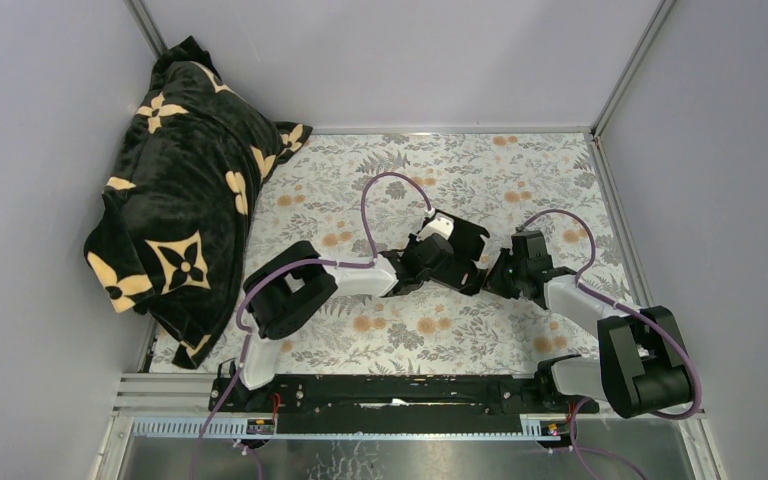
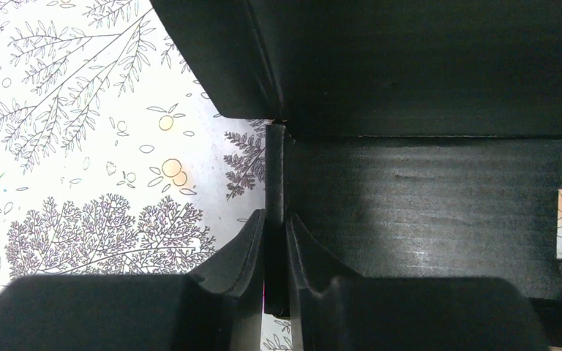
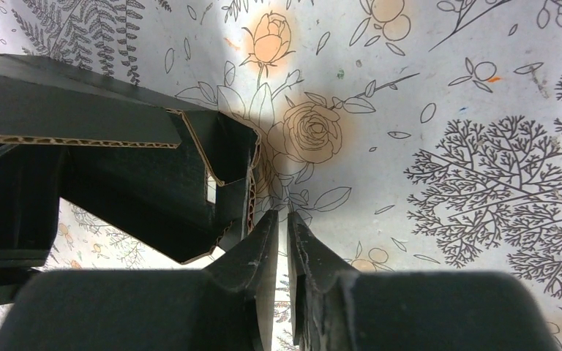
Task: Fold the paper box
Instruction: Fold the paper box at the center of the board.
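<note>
1. The paper box (image 1: 465, 245) sits near the middle of the table (image 1: 520, 170), on the flower-patterned cloth, between the two arms. It is partly put up, with walls and flaps standing at angles.
2. The left gripper (image 2: 275, 245) reaches it from the left. Its fingers (image 2: 249, 252) pinch a thin upright wall of the black card, which stands edge-on between them.
3. In the left wrist view, a broad inner panel of the box (image 2: 424, 197) spreads out to the right of that wall, and another panel rises above it.
4. The right gripper (image 3: 283, 234) is at the box's right side. Its fingers (image 3: 260, 252) are drawn almost together, with only a thin slit between them and no card visible in it.
5. In the right wrist view, a flap of the box (image 3: 219, 161) shows its raw corrugated edge just beside the left-hand fingertip. I cannot tell whether it touches.
6. A black plush blanket (image 1: 180, 190) with cream flower motifs lies heaped at the table's far left corner, well apart from the box.
</note>
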{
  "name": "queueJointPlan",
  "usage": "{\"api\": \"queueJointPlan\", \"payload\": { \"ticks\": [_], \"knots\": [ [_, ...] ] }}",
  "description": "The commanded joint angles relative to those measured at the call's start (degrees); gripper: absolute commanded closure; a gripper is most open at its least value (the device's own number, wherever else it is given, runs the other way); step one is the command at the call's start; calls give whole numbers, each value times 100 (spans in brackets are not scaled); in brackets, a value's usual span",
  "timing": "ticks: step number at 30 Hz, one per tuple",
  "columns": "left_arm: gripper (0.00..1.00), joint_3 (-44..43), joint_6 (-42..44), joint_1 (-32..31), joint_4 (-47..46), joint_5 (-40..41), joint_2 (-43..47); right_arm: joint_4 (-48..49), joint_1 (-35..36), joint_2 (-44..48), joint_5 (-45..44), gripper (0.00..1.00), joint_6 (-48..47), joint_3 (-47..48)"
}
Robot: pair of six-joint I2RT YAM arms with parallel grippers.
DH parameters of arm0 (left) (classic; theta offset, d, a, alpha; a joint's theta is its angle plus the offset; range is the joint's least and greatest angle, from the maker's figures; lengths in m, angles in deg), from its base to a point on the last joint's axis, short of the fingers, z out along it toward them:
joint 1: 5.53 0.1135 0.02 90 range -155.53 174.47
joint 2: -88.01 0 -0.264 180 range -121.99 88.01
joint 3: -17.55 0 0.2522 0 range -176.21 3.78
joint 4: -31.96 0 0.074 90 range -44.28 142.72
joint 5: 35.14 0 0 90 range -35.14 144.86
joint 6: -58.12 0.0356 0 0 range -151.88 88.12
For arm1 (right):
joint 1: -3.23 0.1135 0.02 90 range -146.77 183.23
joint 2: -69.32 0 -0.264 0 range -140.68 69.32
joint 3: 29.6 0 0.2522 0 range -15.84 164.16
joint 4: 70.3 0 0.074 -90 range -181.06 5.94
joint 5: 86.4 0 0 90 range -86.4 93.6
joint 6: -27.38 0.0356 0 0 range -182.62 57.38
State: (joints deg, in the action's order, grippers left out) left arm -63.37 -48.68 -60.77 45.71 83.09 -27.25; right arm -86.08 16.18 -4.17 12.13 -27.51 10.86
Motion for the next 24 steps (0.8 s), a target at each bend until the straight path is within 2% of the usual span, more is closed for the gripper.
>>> {"api": "queueJointPlan", "payload": {
  "ticks": [1, 14, 24],
  "knots": [
    [80, 244, -13, -22, 873, -757, -676, 142, -21, 147, 102, 83, 23, 19],
    [80, 175, 15, -39, 922, -788, -782, 611, -21, 417, 149, 82, 31, -11],
    [81, 102, 27, -48, 980, -807, -811, 802, -15, 185, 301, 82, 31, 48]
  ]
}}
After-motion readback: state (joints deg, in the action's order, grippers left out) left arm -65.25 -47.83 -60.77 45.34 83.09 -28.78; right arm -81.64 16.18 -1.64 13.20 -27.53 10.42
